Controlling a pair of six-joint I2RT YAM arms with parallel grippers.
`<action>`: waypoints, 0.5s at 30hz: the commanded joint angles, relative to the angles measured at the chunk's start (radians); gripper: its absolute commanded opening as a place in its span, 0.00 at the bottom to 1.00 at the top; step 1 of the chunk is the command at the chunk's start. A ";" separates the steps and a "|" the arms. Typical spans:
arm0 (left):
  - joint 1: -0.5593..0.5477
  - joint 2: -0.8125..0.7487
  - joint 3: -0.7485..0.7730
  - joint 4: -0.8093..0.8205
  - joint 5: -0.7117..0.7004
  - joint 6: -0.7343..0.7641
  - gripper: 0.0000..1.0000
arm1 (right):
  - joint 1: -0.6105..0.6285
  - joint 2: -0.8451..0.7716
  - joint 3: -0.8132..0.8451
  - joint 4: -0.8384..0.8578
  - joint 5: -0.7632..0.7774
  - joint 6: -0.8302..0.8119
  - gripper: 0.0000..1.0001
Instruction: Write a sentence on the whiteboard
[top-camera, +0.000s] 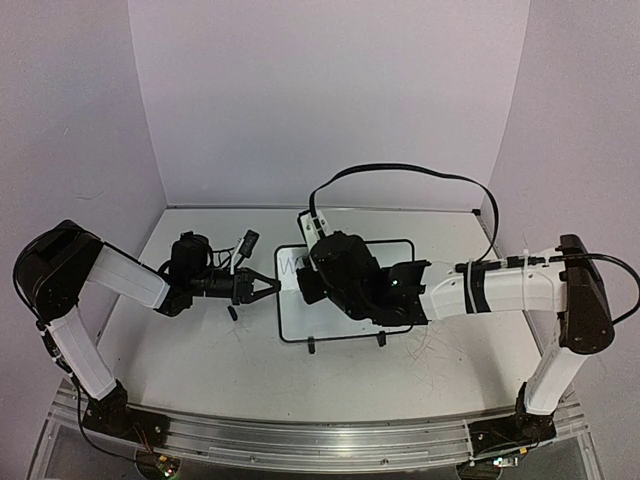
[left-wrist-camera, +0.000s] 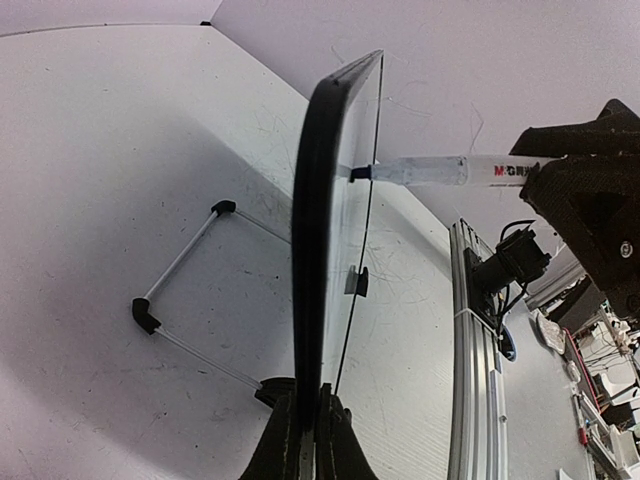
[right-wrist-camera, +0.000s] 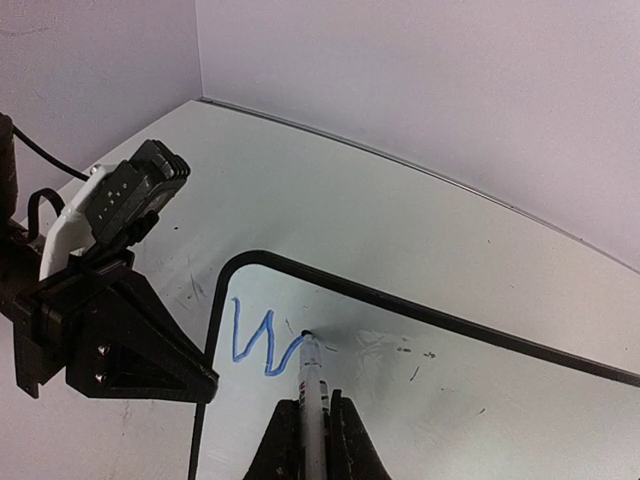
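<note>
Glossy smooth whiteboard (right-wrist-camera: 450, 400) – reflective, scuffed matt tabletop (top-camera: 200, 360), ribbed metal rail (top-camera: 300, 437), glossy plastic marker (left-wrist-camera: 430, 170)

Soft, even purplish light, with faint sheen on the whiteboard (right-wrist-camera: 450, 400).

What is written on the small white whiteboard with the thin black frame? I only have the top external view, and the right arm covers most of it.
Observer: In the right wrist view, the small white black-framed whiteboard carries only a blue handwritten letter W, near one rounded corner.
Operator: Is the pen on the board?
Observer: Yes. In the left wrist view, the tip of the white-barrelled marker meets the board's face.
Operator: And what is the left arm doing?
Observer: The left gripper is shut on the board's black frame edge.
</note>
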 joint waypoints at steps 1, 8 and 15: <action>-0.018 -0.037 0.016 -0.002 0.056 0.009 0.00 | -0.025 -0.033 0.035 0.024 0.039 -0.017 0.00; -0.017 -0.038 0.013 -0.003 0.052 0.011 0.00 | -0.015 -0.146 -0.065 0.087 -0.077 -0.035 0.00; -0.018 -0.033 0.019 -0.005 0.053 0.012 0.00 | -0.017 -0.133 -0.094 0.082 -0.087 0.002 0.00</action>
